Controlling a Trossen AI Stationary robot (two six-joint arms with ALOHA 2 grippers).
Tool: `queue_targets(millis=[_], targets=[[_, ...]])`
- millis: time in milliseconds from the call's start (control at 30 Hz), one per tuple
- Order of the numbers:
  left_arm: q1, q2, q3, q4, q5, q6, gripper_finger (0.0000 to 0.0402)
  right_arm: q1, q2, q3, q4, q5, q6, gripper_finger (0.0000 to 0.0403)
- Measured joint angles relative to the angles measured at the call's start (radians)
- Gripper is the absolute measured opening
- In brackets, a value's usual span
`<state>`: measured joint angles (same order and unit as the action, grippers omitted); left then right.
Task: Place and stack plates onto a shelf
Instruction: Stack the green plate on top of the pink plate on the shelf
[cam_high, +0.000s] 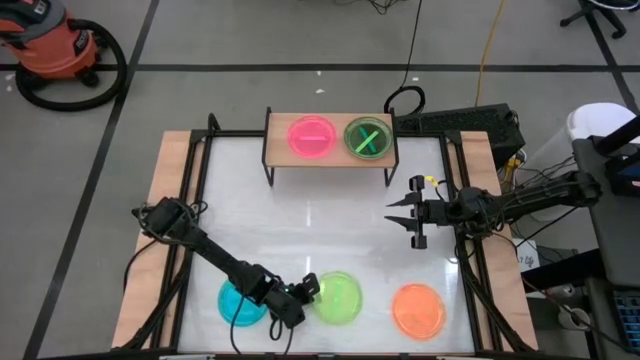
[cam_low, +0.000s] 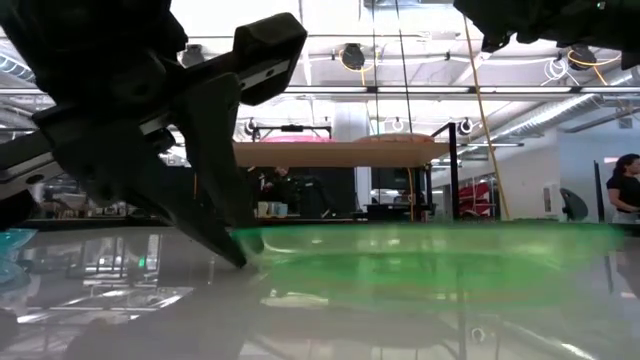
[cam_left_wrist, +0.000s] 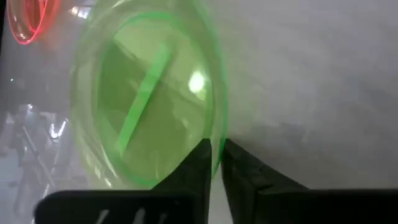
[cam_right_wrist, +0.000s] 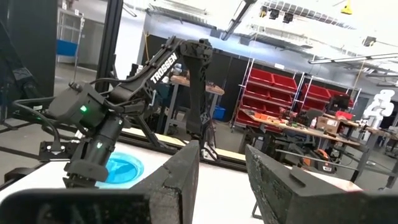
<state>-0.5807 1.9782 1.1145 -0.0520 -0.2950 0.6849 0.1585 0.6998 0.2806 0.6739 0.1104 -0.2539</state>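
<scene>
Left claw (cam_high: 308, 290) is sitting low at the table's (cam_high: 300, 215) 6 o'clock edge, fingers (cam_left_wrist: 202, 165) clenching on the rim of the green plate (cam_high: 338, 297); the left wrist view shows that rim pinched between them. Blue plate (cam_high: 240, 303) is lying just beside it at 9 o'clock, partly under the arm. Orange plate (cam_high: 418, 308) is lying apart at the green one's 3 o'clock.

Shelf (cam_high: 330, 138) is standing at the table's 12 o'clock edge, carrying a pink plate (cam_high: 311, 135) and, touching or nearly so at its 3 o'clock, a second green plate (cam_high: 368, 138).

Right claw (cam_high: 400, 214) is hovering at the table's 3 o'clock side, released, fingers (cam_right_wrist: 180, 177) spread and gripping nothing, pointing toward 9 o'clock.
</scene>
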Motion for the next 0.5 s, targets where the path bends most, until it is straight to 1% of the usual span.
queue_targets(millis=[200,300,367,500], targets=[[-0.006,-0.064,0.0,-0.009,-0.047,0.001,0.0008,0.0,0.0,0.0,0.003,-0.001,0.0,0.0114],[-0.012,-0.107,0.0,-0.019,-0.08,-0.002,0.0006,0.0,-0.001,0.0,0.003,-0.001,0.0,0.0114],[-0.016,-0.141,0.0,-0.046,-0.118,0.011,0.0006,0.0,-0.001,0.0,0.004,-0.001,0.0,0.0114],[-0.012,-0.224,0.0,-0.135,-0.227,0.056,0.0005,0.0,-0.001,0.0,0.008,-0.002,-0.001,0.0114]])
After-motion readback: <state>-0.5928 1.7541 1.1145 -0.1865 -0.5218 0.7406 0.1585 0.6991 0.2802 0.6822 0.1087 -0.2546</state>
